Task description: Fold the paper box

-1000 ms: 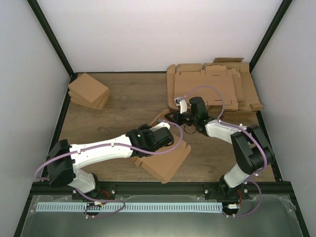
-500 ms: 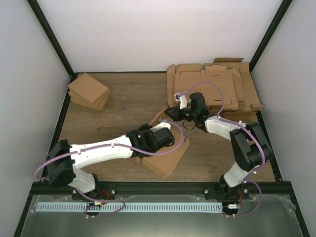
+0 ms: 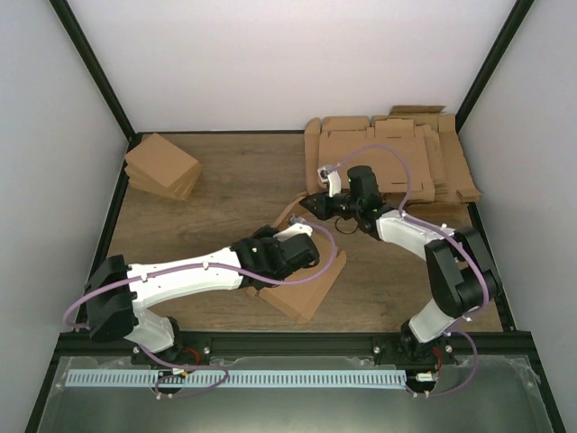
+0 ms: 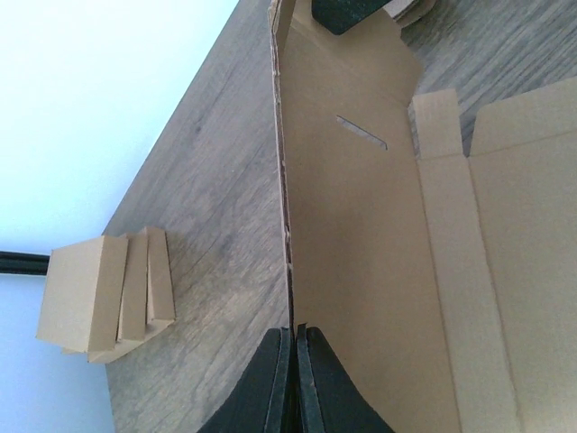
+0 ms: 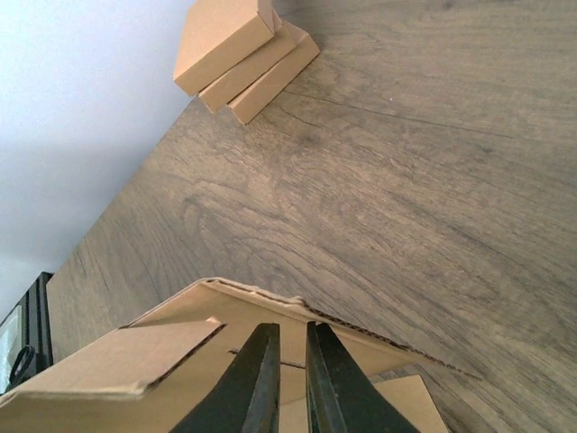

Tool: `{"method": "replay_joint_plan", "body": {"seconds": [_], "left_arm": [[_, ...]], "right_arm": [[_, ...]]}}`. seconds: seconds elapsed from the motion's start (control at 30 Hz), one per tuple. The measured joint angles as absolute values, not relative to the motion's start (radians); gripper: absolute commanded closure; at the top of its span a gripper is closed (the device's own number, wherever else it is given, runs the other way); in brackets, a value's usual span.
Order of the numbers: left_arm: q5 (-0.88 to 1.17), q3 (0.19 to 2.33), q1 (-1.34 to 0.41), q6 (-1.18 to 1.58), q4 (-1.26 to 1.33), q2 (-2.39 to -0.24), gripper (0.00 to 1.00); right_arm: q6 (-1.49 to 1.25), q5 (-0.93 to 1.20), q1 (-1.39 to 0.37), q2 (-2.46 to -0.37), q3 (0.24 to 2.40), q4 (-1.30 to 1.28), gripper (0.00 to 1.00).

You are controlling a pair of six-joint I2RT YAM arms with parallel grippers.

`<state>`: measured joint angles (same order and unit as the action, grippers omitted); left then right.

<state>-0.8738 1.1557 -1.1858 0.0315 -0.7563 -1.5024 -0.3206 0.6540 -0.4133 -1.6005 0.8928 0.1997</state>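
The paper box [image 3: 308,287] is a brown creased cardboard piece on the table's near middle, with one long panel raised on edge. My left gripper [image 3: 290,260] is shut on that raised panel's edge; in the left wrist view the gripper [image 4: 293,330] pinches the thin edge of the box [image 4: 361,253]. My right gripper [image 3: 310,206] is at the box's far end. In the right wrist view it [image 5: 290,330] has its jaws almost together with nothing between them, just over the far flap of the box [image 5: 180,347]. Its dark tip [image 4: 347,13] shows at the panel's far end.
A pile of small folded brown boxes [image 3: 162,167] stands at the back left; it also shows in the wrist views [image 4: 104,293] [image 5: 239,50]. A thick pile of flat tabbed cardboard sheets [image 3: 397,158] lies at the back right. Black frame posts edge the wooden table [image 3: 234,189].
The box's raised panel has tipped further upright, so the piece looks narrower from above. My right gripper has moved a little up and back along the far flap. The left gripper keeps its hold.
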Motion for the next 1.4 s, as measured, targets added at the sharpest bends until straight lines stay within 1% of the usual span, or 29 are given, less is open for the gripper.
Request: {"method": "replay_joint_plan", "body": {"seconds": [0.13, 0.2, 0.23, 0.3, 0.4, 0.63, 0.87, 1.2, 1.4], "left_arm": [[-0.894, 1.156, -1.187, 0.032, -0.755, -1.503, 0.96], [-0.899, 1.156, -1.188, 0.032, -0.754, -1.506, 0.96], [-0.9, 1.156, -1.19, 0.032, -0.754, -1.509, 0.96], [-0.898, 1.156, -1.192, 0.029, -0.752, -1.515, 0.96], [-0.897, 1.156, -1.195, 0.025, -0.752, -1.52, 0.96], [-0.897, 1.154, -1.195, 0.023, -0.749, -1.52, 0.96], [-0.896, 1.149, -1.195, 0.023, -0.749, -1.52, 0.96], [-0.897, 1.15, -1.199, 0.024, -0.751, -1.526, 0.96], [-0.904, 1.15, -1.207, 0.026, -0.755, -1.546, 0.96]], "right_arm": [[-0.286, 0.654, -0.413, -1.566, 0.888, 0.191, 0.79], [-0.26, 0.656, -0.413, -1.534, 0.854, 0.21, 0.75], [-0.242, 0.658, -0.413, -1.513, 0.825, 0.228, 0.75], [-0.224, 0.658, -0.412, -1.483, 0.774, 0.25, 0.76], [-0.224, 0.635, -0.411, -1.48, 0.762, 0.245, 0.8], [-0.295, 0.598, -0.408, -1.464, 0.776, 0.233, 0.79], [-0.331, 0.564, -0.407, -1.361, 0.781, 0.228, 0.79], [-0.331, 0.582, -0.44, -1.392, 0.826, 0.202, 0.8], [-0.344, 0.598, -0.443, -1.44, 0.82, 0.198, 0.84]]}}
